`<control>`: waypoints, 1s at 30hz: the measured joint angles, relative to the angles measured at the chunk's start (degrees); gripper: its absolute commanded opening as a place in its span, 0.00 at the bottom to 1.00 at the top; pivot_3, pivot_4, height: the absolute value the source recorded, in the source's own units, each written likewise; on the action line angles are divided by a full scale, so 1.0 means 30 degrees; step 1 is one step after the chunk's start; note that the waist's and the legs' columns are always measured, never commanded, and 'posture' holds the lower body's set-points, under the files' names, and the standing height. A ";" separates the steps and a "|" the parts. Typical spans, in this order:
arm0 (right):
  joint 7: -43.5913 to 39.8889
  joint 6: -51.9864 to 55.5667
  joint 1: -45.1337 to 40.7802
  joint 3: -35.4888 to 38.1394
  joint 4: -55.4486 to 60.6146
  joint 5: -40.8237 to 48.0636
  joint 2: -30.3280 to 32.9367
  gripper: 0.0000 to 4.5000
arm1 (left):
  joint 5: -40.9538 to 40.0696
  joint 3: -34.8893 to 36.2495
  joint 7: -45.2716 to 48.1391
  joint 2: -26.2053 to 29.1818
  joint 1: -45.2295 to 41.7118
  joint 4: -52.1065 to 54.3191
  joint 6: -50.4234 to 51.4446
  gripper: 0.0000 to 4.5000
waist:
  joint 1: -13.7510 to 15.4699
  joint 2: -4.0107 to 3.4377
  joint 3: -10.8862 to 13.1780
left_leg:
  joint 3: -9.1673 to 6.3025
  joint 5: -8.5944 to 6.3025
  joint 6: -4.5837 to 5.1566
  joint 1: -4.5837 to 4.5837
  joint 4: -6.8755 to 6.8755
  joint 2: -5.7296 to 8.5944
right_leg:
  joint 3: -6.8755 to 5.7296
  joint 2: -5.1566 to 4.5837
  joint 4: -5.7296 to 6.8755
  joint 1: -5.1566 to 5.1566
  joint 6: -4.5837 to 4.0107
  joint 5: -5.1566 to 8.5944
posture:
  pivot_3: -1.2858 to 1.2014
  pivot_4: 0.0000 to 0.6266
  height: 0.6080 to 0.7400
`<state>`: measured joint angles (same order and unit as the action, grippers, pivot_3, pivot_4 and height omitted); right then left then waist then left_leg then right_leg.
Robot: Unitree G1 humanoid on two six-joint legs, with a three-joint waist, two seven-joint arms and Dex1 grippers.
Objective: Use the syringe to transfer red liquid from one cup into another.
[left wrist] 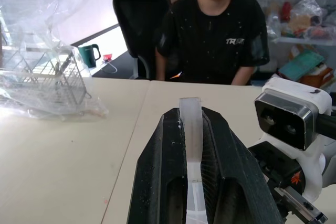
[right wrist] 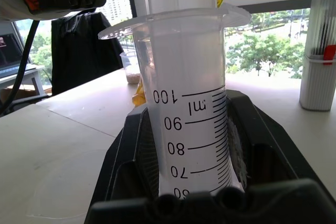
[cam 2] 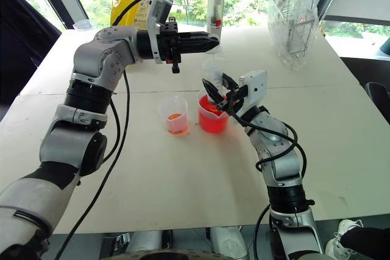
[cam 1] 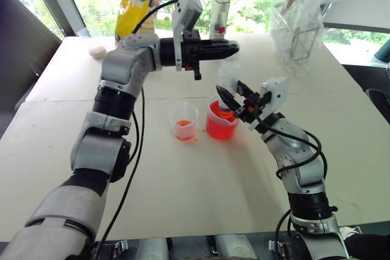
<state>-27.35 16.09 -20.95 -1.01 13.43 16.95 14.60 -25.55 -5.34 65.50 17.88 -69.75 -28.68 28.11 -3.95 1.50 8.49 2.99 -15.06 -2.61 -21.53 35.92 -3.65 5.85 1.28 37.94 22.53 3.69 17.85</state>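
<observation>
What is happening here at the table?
The right gripper holds the syringe barrel upright, tip down in the beaker of red liquid. The left gripper is shut on the plunger top. The small cup stands beside the beaker, with a little liquid in it.

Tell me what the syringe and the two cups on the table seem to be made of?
The syringe looks like clear, slightly milky plastic: light passes through and black numbers are printed on it. The bigger cup and the smaller cup seem thin clear plastic too, glossy, with the red liquid showing through their walls. Glass can't be fully ruled out.
</observation>
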 measured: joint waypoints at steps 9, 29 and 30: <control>-0.0327 0.0818 0.0195 -0.0496 0.0165 0.0043 0.0244 0.31 | 0.0060 0.0787 -0.0636 0.0358 -0.0072 0.0407 -0.0897 0.46 | -0.0034 0.0000 0.0002 | 0.0007 0.0000 0.0001 0.0002 -0.0008 -0.0005 | 0.0013 0.0002 0.0001 0.0010 -0.0001 0.0000 | 0.52 0.24 1.00; 0.0185 0.2574 -0.2060 0.0562 0.1968 0.0922 0.1138 0.31 | -0.0429 0.3056 -0.1400 0.4562 0.2547 0.3706 0.0653 0.99 | -0.0057 -0.0013 0.0011 | 0.0015 0.0002 -0.0003 0.0012 -0.0012 -0.0042 | 0.0021 0.0009 0.0043 0.0035 -0.0004 0.0000 | 0.52 0.24 1.00; 0.0187 0.2765 -0.2524 0.0673 0.2330 0.1146 0.1219 0.31 | -0.0408 0.3120 -0.1382 0.4937 0.2888 0.3744 0.0711 0.99 | -0.0020 -0.0013 0.0011 | 0.0008 0.0002 -0.0003 0.0013 -0.0006 -0.0042 | 0.0012 0.0007 0.0046 0.0028 -0.0004 0.0000 | 0.52 0.24 1.00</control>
<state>-26.79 24.39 -28.52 1.01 20.42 20.39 18.26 -26.77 4.02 61.35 32.69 -61.08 -17.45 30.24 -4.01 1.46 8.53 3.01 -15.05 -2.62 -21.50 35.90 -3.77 5.89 1.30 38.08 22.61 3.68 17.84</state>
